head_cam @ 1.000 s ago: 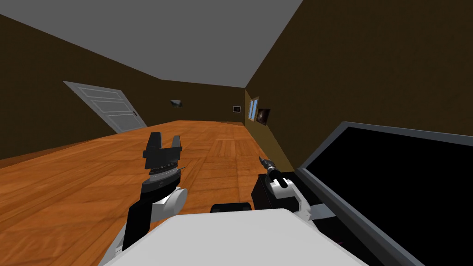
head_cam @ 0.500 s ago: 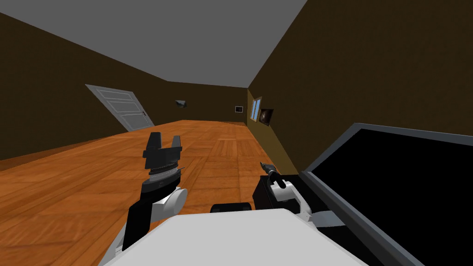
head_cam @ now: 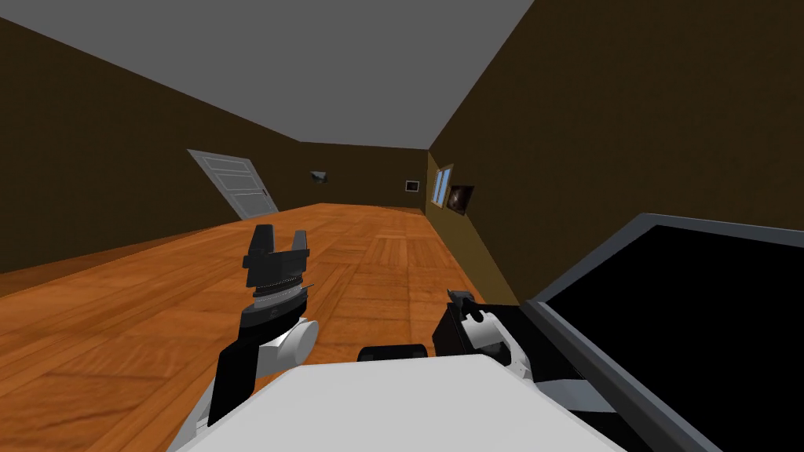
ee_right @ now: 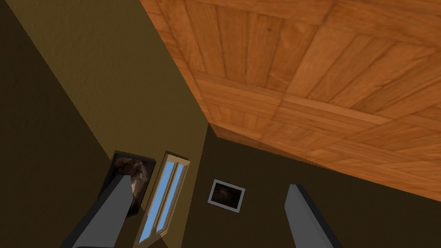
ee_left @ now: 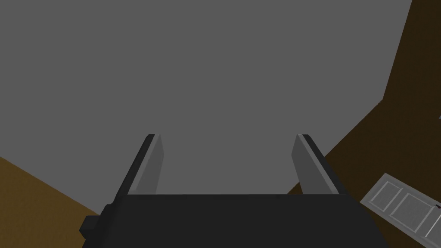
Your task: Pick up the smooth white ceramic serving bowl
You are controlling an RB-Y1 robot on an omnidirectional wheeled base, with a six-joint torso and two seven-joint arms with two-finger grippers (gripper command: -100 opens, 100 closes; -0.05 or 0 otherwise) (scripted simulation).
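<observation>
Left gripper (ee_left: 228, 137) has its jaws spread; two light grey fingers (ee_left: 150, 165) rise well apart from the dark body (ee_left: 228, 219), against a flat grey ceiling (ee_left: 215, 64). Brown wall (ee_left: 409, 112) borders the ceiling on two sides; a white panelled door (ee_left: 405, 206) shows tilted, near the base of one finger.

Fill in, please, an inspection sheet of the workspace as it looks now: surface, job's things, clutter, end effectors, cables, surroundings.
surface: wooden floor.
job's things: nothing seen.
clutter: nothing seen.
end effectors: left end effector held up above the floor, fingers open, empty; right end effector low at my right side, fingers open, empty.
cables: nothing seen.
surroundings: brown walls, grey ceiling, white door, window, wall pictures, grey-framed black area close on my right.
</observation>
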